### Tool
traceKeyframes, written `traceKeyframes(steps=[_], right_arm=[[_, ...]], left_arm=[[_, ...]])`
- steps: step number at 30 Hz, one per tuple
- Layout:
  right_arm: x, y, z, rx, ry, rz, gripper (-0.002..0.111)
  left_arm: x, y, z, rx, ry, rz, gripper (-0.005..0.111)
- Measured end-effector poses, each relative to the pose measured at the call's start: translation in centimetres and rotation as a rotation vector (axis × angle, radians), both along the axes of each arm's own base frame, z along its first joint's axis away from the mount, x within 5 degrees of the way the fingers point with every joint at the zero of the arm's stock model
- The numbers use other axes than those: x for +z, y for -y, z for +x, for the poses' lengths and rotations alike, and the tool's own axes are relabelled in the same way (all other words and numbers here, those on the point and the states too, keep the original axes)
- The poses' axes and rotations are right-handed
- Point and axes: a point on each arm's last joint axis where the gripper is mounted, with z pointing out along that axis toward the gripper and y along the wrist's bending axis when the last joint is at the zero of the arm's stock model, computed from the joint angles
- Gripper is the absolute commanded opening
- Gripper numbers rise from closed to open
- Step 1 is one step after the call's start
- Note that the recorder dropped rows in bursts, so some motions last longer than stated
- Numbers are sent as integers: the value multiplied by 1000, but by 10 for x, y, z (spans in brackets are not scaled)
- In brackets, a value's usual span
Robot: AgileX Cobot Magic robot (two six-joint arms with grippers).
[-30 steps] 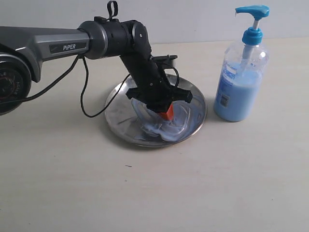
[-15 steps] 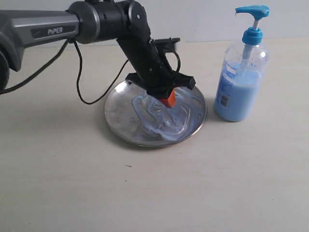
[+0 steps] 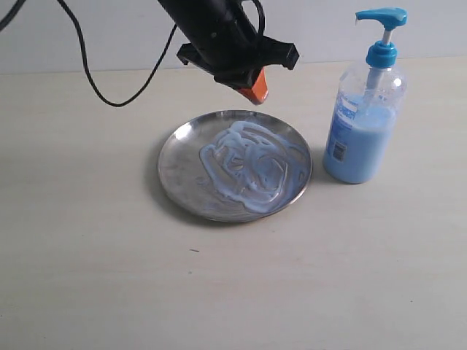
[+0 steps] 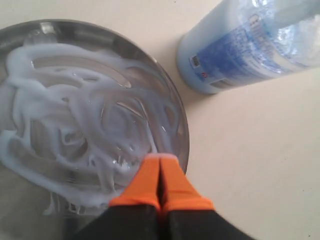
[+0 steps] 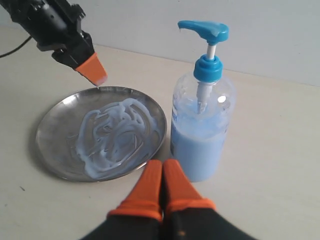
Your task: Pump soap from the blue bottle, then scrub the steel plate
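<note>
Now my left gripper (image 3: 255,93) hangs in the air over the steel plate (image 3: 179,159). It does not touch the plate. Its orange tips are pressed together with nothing between them. My right gripper (image 5: 162,169) is pinched together too, and empty. The soap (image 3: 252,164) lies in pale swirls on the plate. The blue bottle (image 3: 365,124) stands upright just beside the plate.

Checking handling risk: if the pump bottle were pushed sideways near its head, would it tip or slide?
Likely steady: the blue bottle looks over half full of soap, so weight sits low. The pump head stands well above the base, so a high push could tip it. Smooth plastic may slip.
</note>
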Motion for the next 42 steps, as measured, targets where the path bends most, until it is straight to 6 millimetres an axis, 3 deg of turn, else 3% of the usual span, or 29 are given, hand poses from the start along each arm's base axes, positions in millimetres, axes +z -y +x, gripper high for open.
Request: traceKeyframes(steps=[8, 13, 22, 31, 42], right_arm=[[0, 0, 0, -1, 7, -1, 0], [0, 0, 1, -2, 9, -7, 0], [-1, 1, 1, -3, 12, -12, 0], [-6, 2, -3, -5, 24, -8, 0], [-4, 5, -11, -9, 99, 18, 0]], left_arm=[[44, -12, -16, -20, 49, -15, 0], [60, -21, -28, -19, 68, -24, 0], [57, -42, -53, 11, 77, -20, 0], [50, -75, -92, 87, 160, -70, 0], [68, -124, -150, 189, 353, -229, 0]])
